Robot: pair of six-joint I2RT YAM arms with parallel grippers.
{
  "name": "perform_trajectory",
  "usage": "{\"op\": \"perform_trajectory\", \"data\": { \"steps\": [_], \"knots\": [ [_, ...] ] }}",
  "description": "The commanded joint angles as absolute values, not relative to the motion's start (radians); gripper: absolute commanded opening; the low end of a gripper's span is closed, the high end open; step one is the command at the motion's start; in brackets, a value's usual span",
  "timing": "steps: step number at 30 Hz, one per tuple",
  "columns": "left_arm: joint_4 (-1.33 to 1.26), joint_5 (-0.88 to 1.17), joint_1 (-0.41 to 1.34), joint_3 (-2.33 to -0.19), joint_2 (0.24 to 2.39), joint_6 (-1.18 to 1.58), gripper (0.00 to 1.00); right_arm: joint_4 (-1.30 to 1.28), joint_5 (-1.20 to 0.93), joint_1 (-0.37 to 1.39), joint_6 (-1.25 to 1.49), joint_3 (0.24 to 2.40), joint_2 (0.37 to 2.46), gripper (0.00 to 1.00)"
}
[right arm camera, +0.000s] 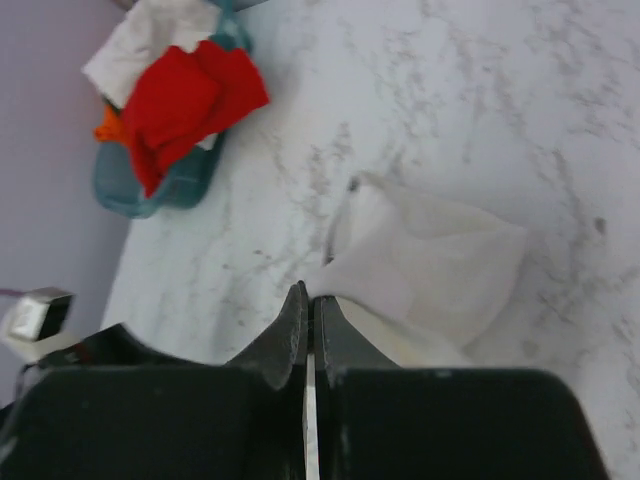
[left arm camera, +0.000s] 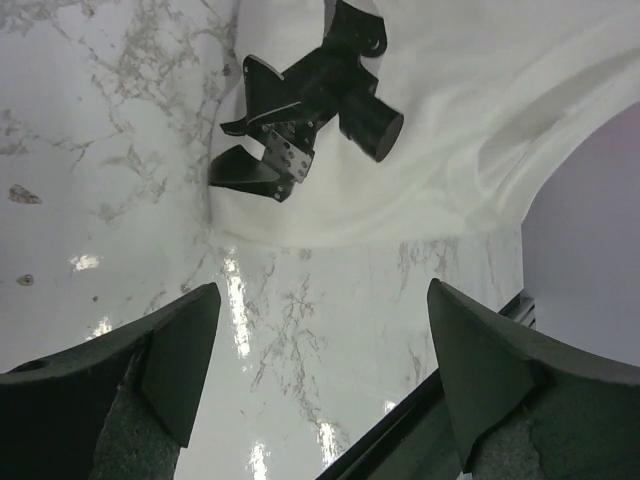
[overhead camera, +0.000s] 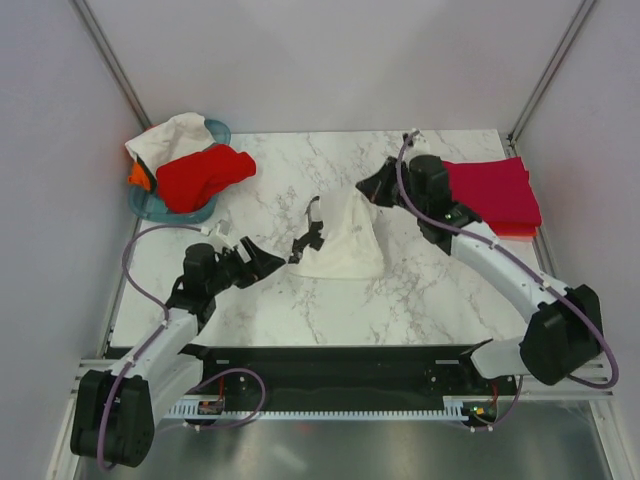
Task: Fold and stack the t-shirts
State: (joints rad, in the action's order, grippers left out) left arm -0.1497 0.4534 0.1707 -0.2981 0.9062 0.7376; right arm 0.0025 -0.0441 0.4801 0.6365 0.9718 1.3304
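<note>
The white t-shirt (overhead camera: pixel 350 245) sits bunched in the middle of the marble counter (overhead camera: pixel 300 310), drawn up into a tent towards its far edge. There the right gripper (right arm camera: pixel 309 300) has its fingers pressed together on a pinch of the cloth. Left of the shirt, the left gripper (left arm camera: pixel 322 290) hangs low over bare marble with its fingers spread wide and nothing between them, aimed at the shirt but apart from it. A black picture of a robot arm is printed on the shirt at its left edge. Beyond the shirt and well to its left stands a teal plastic basket (overhead camera: pixel 150 208), heaped over its rim. A red t-shirt (overhead camera: pixel 205 175) spills over the side nearest the white t-shirt, a second white cloth (overhead camera: pixel 170 138) is piled behind it, and a bit of orange cloth (overhead camera: pixel 139 175) shows at the basket's outer side. Well to the right of the white t-shirt, behind the right arm, a crimson-pink t-shirt (overhead camera: pixel 490 185) lies folded flat, with an orange-red layer (overhead camera: pixel 515 230) showing under its near edge. Pale lilac-grey walls (overhead camera: pixel 300 60) enclose the counter, with slanting metal posts (overhead camera: pixel 110 60) at the back corners.
</note>
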Motion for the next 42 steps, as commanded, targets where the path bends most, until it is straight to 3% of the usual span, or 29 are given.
{"op": "perform_trajectory", "data": {
  "steps": [1,5,8,10,11,15,21,31,37,42],
  "knots": [
    [-0.339,0.549,0.176,-0.285,0.896,0.756,0.91,0.005,-0.292,0.509,0.661,1.272,1.437,0.00],
    [-0.338,0.517,0.178,-0.261,0.855,0.743,0.88,-0.141,-0.387,0.623,0.571,1.609,1.549,0.00],
    [-0.289,0.459,0.178,-0.247,0.772,0.720,0.86,-0.170,-0.400,0.658,0.509,1.706,1.510,0.00],
    [-0.258,0.414,0.178,-0.235,0.694,0.710,0.85,-0.240,-0.300,0.657,0.432,1.720,1.424,0.00],
    [-0.255,0.404,0.178,-0.227,0.666,0.704,0.85,-0.268,-0.109,0.657,0.410,1.709,1.352,0.00],
    [-0.236,0.347,0.179,-0.195,0.545,0.696,0.84,-0.311,0.321,0.599,0.385,1.500,1.168,0.00],
    [-0.235,0.337,0.179,-0.175,0.512,0.690,0.84,-0.377,0.463,0.443,0.532,1.177,1.020,0.00],
    [-0.273,0.385,0.250,-0.291,0.863,0.699,0.86,-0.414,0.443,0.423,0.537,0.907,0.789,0.00],
    [-0.204,0.359,0.337,-0.470,1.107,0.707,0.80,-0.419,0.367,0.425,0.568,0.776,0.692,0.00],
    [-0.117,0.319,0.388,-0.626,1.352,0.719,0.66,-0.419,0.336,0.423,0.584,0.727,0.655,0.00]
  ]
}}
